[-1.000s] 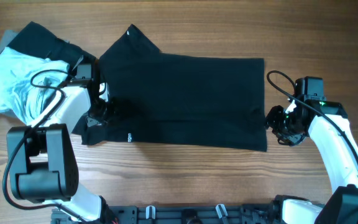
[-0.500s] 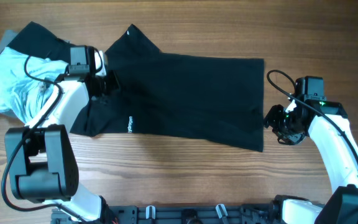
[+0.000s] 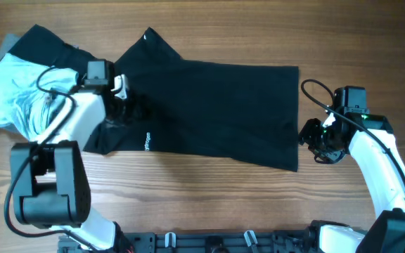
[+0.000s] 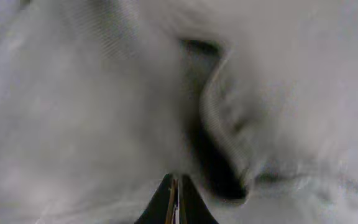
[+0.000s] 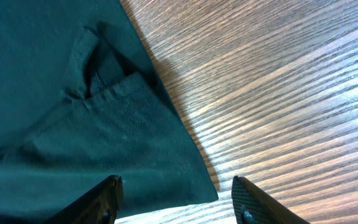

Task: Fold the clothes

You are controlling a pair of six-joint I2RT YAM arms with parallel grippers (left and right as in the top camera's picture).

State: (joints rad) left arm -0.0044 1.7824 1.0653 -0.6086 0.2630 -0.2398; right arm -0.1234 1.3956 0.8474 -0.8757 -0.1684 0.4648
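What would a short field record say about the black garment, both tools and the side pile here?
surface: wooden table
garment: black garment, spread out, white logo near its left end
left tool: shut, on bunched cloth at the garment's left end; pinch unclear
right tool: open, over a corner at the garment's right edge
side pile: pale blue garment, far left

Prob. lab: wood tbl [image 3: 209,200], robot arms [image 3: 373,153].

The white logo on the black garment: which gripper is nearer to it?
Left. The left gripper is on the garment close beside the logo; the right gripper is far off, at the garment's opposite edge.
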